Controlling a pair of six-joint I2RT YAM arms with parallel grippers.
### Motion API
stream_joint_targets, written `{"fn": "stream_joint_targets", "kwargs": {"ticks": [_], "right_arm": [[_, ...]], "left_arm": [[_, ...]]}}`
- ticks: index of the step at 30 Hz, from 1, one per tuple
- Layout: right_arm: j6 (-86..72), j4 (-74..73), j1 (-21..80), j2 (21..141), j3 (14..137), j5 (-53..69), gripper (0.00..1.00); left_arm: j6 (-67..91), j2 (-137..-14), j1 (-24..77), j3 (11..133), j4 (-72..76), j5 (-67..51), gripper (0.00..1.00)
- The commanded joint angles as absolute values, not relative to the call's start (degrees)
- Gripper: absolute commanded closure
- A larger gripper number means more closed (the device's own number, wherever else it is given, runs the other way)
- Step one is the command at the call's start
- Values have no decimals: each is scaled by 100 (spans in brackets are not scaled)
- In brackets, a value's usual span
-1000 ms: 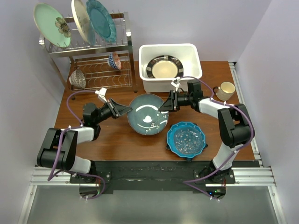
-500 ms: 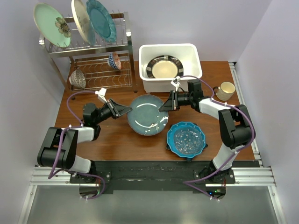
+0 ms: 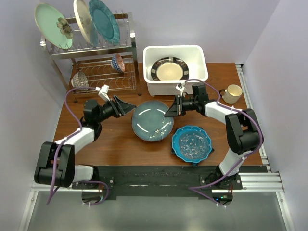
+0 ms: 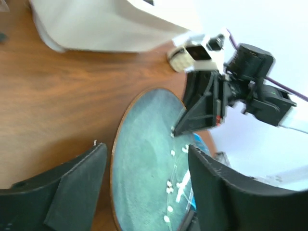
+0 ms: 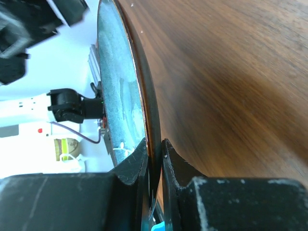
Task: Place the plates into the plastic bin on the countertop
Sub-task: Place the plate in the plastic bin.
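Left gripper (image 3: 124, 107) let go and backed off, jaws wide; right gripper (image 3: 169, 111) alone pinched the nearest rim of the teal plate (image 3: 151, 121), which could've tilted and slipped.

Your reddish-brown wood-grain countertop (image 3: 115, 139) is bearing a white rectangular plastic bin (image 3: 163, 87) just beyond the right gripper (image 3: 168, 111), a blue scalloped white-dotted plate (image 3: 192, 143) just short of it, and a chrome wire dish rack (image 3: 103, 72) beyond the left gripper (image 3: 129, 107).

Pale lilac walls (image 3: 216, 24) stand on three sides, grey floor (image 3: 159, 211) along the near edge
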State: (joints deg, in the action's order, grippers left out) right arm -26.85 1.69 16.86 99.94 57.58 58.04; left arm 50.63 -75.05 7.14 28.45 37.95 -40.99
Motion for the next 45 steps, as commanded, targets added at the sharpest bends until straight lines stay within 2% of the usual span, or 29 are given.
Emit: {"fn": "stream_joint_targets", "kwargs": {"ticks": [1,9,15,25,36,45], "right_arm": [[-2681,114,1696,9554,6064,6179,100],[-2646,18,1705,9405,6170,6126,100],[-2628,-202,1705,9343,6319,6117,100],[-2829,-185,1705,9246,6758,6179,100],[-3190,-79,1696,9588,7795,5977,100],[-3778,307,1336,9852,8446,5766,100]], "left_arm": [[4106,-7146,703,3295,2517,-3403,23],[3305,-6864,703,3647,969,-2050,18],[3111,-6847,712,3718,581,-1626,15],[3006,-7101,703,3700,492,-1643,15],[2962,-7154,703,3604,501,-1723,15],[2927,-7163,703,3595,492,-1749,15]]}}
